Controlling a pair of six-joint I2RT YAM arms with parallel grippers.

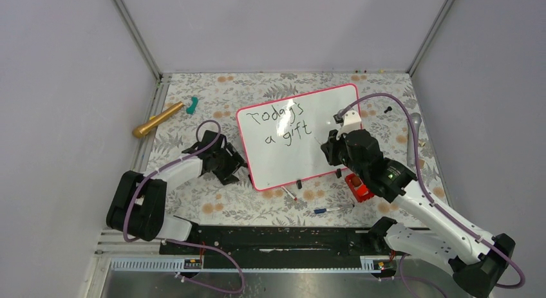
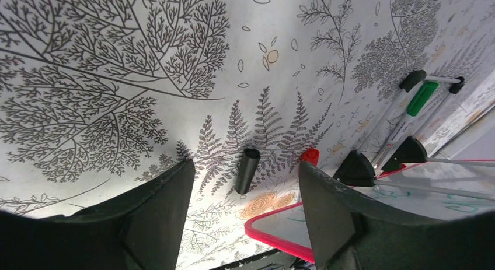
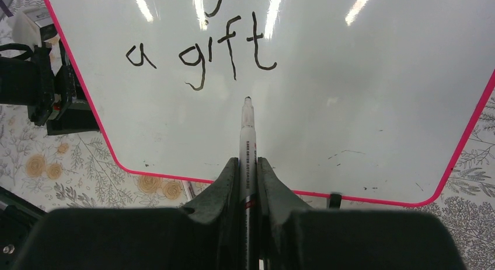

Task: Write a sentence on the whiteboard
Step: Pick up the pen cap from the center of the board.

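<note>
The whiteboard [image 1: 302, 158], glossy white with a pink-red frame, lies at the table's middle. The sentence [image 1: 283, 124] reads "Today's a gift" in black on two lines; "a gift" [image 3: 201, 57] shows in the right wrist view. My right gripper [image 3: 247, 165] is shut on a white marker [image 3: 247, 136], tip pointing at the board just below "gift". In the top view it [image 1: 329, 143] hovers over the board's right half. My left gripper [image 2: 245, 182] is open and empty beside the board's left edge [image 1: 232, 161], over a black marker cap [image 2: 247, 169].
A gold cylinder [image 1: 158, 119] and a teal object [image 1: 192, 105] lie at the back left. Loose markers [image 1: 327, 210] and a red object [image 1: 358, 187] lie near the board's front edge. More markers [image 2: 421, 98] and black clips [image 2: 356, 168] show in the left wrist view.
</note>
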